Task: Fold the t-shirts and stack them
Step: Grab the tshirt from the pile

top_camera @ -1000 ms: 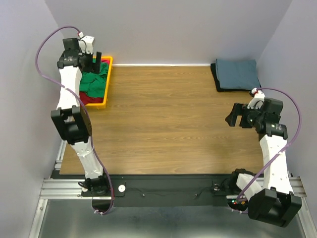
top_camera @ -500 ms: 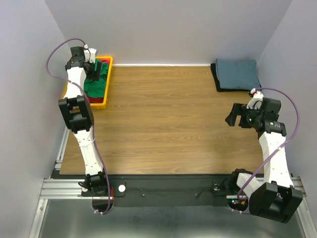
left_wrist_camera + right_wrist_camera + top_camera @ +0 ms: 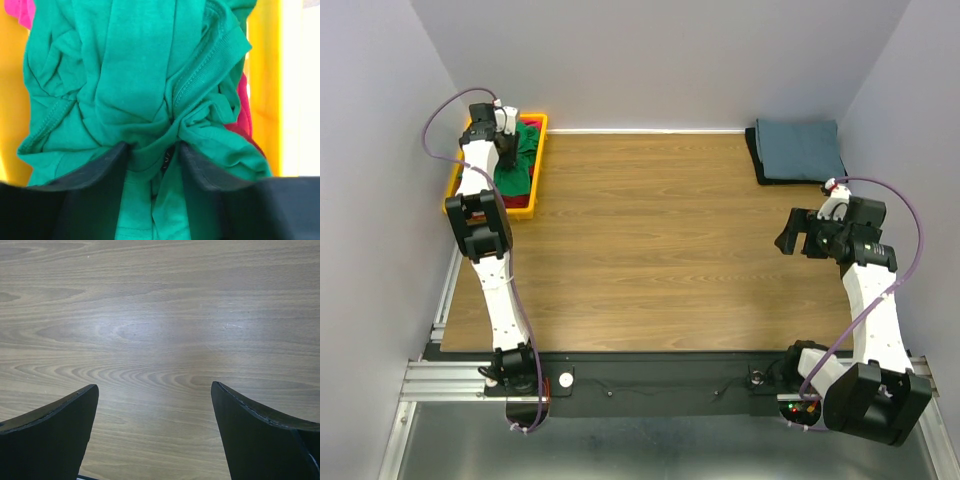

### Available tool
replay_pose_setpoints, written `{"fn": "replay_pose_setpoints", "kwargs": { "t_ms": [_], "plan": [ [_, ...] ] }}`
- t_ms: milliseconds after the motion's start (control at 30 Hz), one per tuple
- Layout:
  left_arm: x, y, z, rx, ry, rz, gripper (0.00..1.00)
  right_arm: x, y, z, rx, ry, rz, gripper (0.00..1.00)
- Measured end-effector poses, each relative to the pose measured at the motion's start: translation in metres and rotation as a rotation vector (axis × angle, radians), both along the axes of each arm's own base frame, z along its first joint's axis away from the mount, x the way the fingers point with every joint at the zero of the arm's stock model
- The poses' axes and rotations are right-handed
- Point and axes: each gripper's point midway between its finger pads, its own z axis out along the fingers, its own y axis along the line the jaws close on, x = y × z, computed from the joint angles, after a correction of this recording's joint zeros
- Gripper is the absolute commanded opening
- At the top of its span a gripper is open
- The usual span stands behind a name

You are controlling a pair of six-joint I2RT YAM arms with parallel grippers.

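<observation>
Left end effector (image 3: 152, 148) pinching green t-shirt (image 3: 135, 75); right end effector (image 3: 154, 386) wide apart, empty.

The bright green cloth t-shirt (image 3: 135, 85) is soft, matt knit with stitched hems, while the yellow plastic bin (image 3: 262, 75) around it looks smooth and kinda glossy. The wood-grain table top (image 3: 160, 315) is smooth with a faint sheen, and the slate blue-grey cloth t-shirt (image 3: 800, 148) looks matt.

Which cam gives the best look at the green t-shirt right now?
Left wrist: the green t-shirt fills the frame, creases and hems sharp, cloth bunched between the fingers of the left gripper. Top external shows a small green patch in the yellow bin, partly behind the left arm. Right wrist shows only bare table.
</observation>
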Motion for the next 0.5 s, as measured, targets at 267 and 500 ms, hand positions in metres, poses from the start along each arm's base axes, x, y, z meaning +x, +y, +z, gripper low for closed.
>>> {"fn": "replay_pose_setpoints", "kwargs": {
  "t_ms": [267,500],
  "plan": [
    [0.006,0.002,0.018,-0.010,-0.046,0.004,0.00,0.000,0.000,0.000,0.000,0.001,0.000,1.00],
    [0.001,-0.002,0.112,0.030,-0.200,-0.022,0.00,-0.001,0.001,0.002,-0.001,-0.009,0.002,1.00]
  ]
}}
